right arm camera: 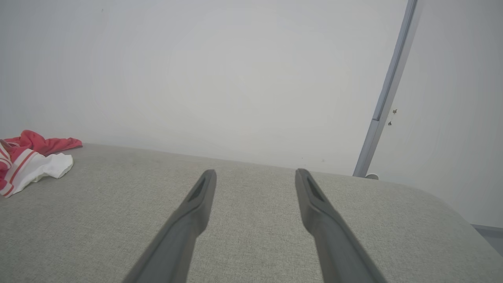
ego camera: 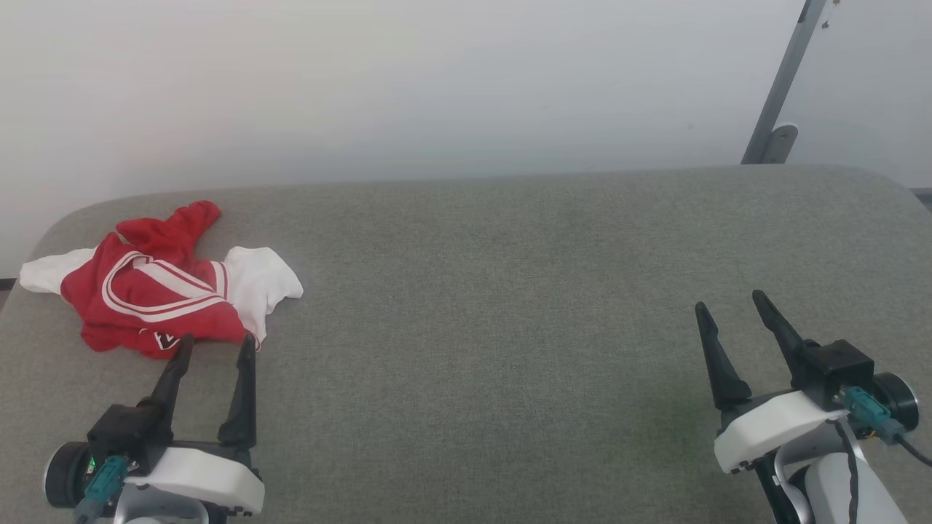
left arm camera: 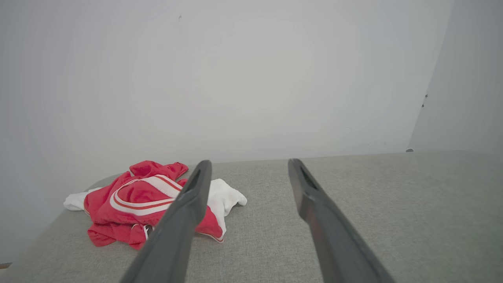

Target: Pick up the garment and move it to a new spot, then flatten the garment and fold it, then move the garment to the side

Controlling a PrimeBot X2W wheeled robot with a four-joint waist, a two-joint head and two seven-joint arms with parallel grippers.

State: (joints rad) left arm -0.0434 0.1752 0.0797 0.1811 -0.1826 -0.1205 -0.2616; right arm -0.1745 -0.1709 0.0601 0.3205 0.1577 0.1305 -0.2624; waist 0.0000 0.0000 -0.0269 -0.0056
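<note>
Red-and-white garment (ego camera: 145, 291) crumpled, just beyond spread left jaws, well apart from spread right jaws

The garment (right arm camera: 35, 169) is cut by the right wrist view's left edge, its logo patch (ego camera: 164, 340) too small to read

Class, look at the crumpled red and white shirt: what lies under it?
The garment rests on the grey fabric surface, which shows beside it. The patch directly beneath is covered by its bunched folds, so anything there cannot be seen.
</note>
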